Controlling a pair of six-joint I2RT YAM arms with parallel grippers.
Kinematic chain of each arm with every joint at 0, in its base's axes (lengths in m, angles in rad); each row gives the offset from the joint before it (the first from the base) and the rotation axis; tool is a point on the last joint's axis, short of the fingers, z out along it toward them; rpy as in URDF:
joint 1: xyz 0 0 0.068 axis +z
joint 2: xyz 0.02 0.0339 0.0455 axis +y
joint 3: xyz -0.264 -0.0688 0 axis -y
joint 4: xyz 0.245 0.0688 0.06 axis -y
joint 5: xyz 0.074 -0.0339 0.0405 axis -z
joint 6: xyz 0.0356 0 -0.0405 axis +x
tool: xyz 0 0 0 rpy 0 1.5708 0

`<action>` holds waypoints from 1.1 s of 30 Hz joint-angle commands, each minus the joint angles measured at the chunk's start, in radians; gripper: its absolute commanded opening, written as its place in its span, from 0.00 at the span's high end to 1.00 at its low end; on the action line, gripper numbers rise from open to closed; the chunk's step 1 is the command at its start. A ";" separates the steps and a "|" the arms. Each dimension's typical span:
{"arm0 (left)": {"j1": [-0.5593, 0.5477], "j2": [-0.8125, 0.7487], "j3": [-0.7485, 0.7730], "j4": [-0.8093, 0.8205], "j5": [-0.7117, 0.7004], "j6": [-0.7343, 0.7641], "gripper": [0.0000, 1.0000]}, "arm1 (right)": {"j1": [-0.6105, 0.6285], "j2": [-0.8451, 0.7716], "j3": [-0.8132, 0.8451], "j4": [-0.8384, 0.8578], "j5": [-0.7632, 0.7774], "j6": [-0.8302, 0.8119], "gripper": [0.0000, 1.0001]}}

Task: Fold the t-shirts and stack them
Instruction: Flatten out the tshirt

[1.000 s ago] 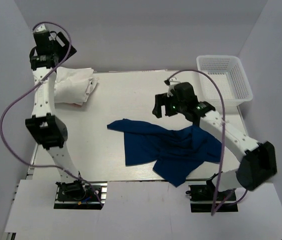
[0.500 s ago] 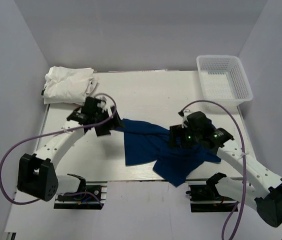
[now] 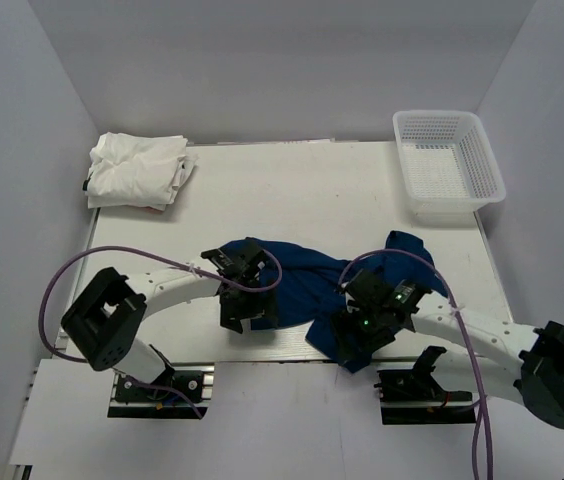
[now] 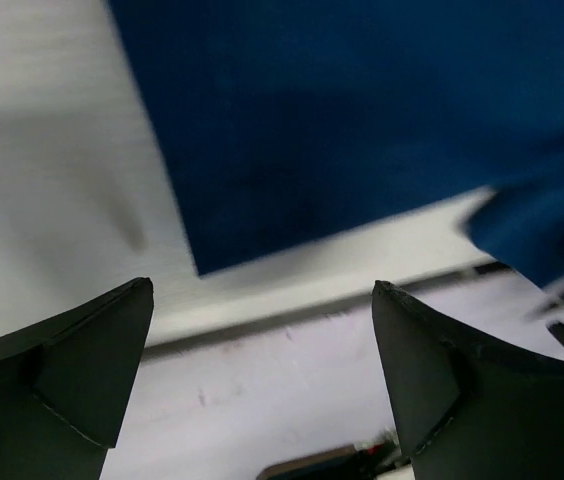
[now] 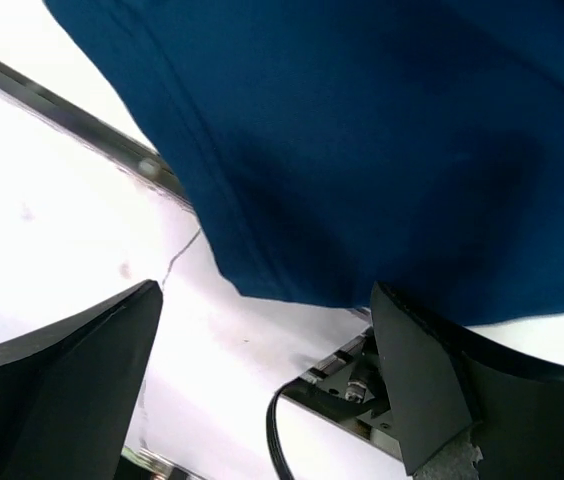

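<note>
The dark navy blue t-shirt (image 3: 307, 275) lies crumpled near the table's front edge; it also shows in the left wrist view (image 4: 342, 130) and the right wrist view (image 5: 362, 140). My left gripper (image 3: 241, 318) is open and empty, low over the shirt's near left corner. My right gripper (image 3: 347, 340) is open and empty over the shirt's near edge, which hangs past the table. The folded white t-shirts (image 3: 137, 170) lie at the far left corner.
A white plastic mesh basket (image 3: 447, 160) stands at the far right. The table's front edge and a metal rail (image 5: 112, 130) lie right under both grippers. The right arm's base and cable (image 5: 292, 440) sit below.
Both arms have swung down from raised poses to the shirt's near edge. The shirt lies much as it did before.
</note>
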 commanded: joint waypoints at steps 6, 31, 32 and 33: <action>-0.025 0.067 0.026 -0.027 -0.152 -0.053 0.13 | 0.161 0.219 0.097 0.069 0.188 -0.019 0.10; -0.019 0.003 0.264 -0.088 -0.376 -0.035 1.00 | 0.197 0.071 0.298 0.025 0.576 0.062 1.00; -0.019 -0.018 0.291 -0.104 -0.442 -0.035 1.00 | 0.189 0.050 0.342 0.020 0.595 0.065 1.00; -0.019 -0.058 0.351 -0.133 -0.476 -0.035 1.00 | 0.177 0.030 0.361 0.017 0.648 0.067 1.00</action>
